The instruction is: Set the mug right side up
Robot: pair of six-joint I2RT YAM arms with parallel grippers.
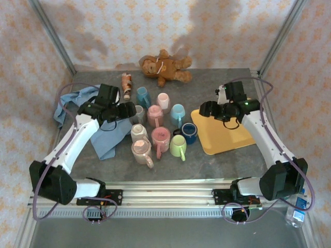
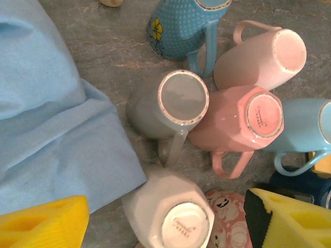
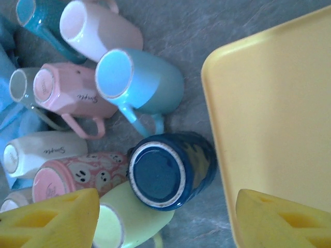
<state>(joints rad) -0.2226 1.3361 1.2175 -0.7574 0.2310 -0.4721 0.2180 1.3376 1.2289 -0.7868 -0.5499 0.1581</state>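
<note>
Grey mug (image 2: 182, 98) stands bottom-up on the desk (image 2: 114, 41), in the mug cluster mid-desk, under the left hand (image 2: 168, 219). That hand's fingers are spread wide, nothing held. Pink mug (image 2: 243, 116) right beside it, white mug (image 2: 170, 212) near its handle, blue cloth (image 2: 51, 129) just beside. Right hand (image 3: 168, 219) also wide apart, empty, above the navy mug (image 3: 170, 170), bottom-up, just beside the yellow tray (image 3: 279, 113). Light blue mug (image 3: 145, 82) and green mug (image 3: 129, 222) flank the navy one.

mugs (image 1: 158, 129) between cloth (image 1: 110, 142) and tray (image 1: 227, 137), teddy (image 1: 165, 67) behind
</note>
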